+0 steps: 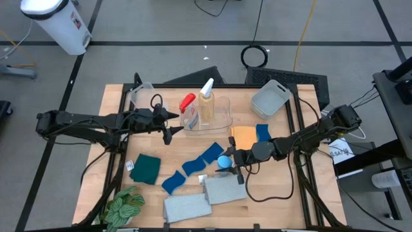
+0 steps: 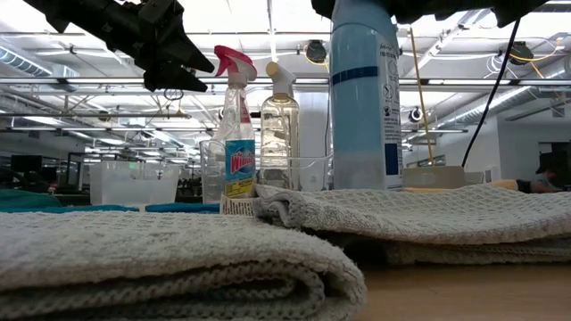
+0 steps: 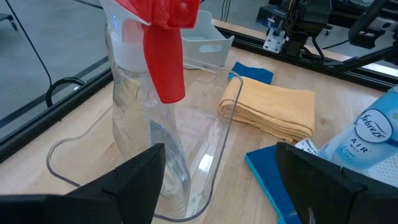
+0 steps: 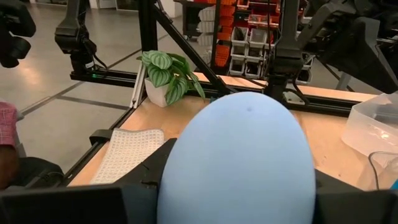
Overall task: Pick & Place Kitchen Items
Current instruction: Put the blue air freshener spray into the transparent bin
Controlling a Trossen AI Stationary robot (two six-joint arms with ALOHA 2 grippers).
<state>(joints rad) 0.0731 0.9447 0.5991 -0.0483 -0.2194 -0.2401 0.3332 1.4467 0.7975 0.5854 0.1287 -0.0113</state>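
Observation:
A red-trigger bottle (image 1: 187, 107) and a white-trigger bottle (image 1: 206, 96) stand upright in a clear tub (image 1: 222, 119) at the table's middle back. My left gripper (image 1: 171, 127) hovers open just left of the tub, level with the red trigger (image 3: 165, 56) and touching nothing. My right gripper (image 1: 227, 158) is shut on the blue-capped bottle (image 1: 223, 162) near the table's middle. Blue sponges (image 1: 193, 166), a teal cloth (image 1: 147, 169), an orange cloth (image 1: 243, 136) and two grey folded towels (image 1: 224, 189) lie flat on the table. My right gripper pinches the bottle near its top, just under the domed blue cap (image 4: 236, 143), between its two fingers (image 4: 354, 199). The fingers come in level from the table's right side. The bottle (image 2: 361, 98) stands upright; the grey towel (image 2: 419, 209) hides its base.
A grey tub (image 1: 270, 98) sits at the back right, a small clear tub (image 1: 143, 96) at the back left, and a green plant (image 1: 122, 209) at the near left corner. Bare wood shows along the table's right side (image 1: 277, 180).

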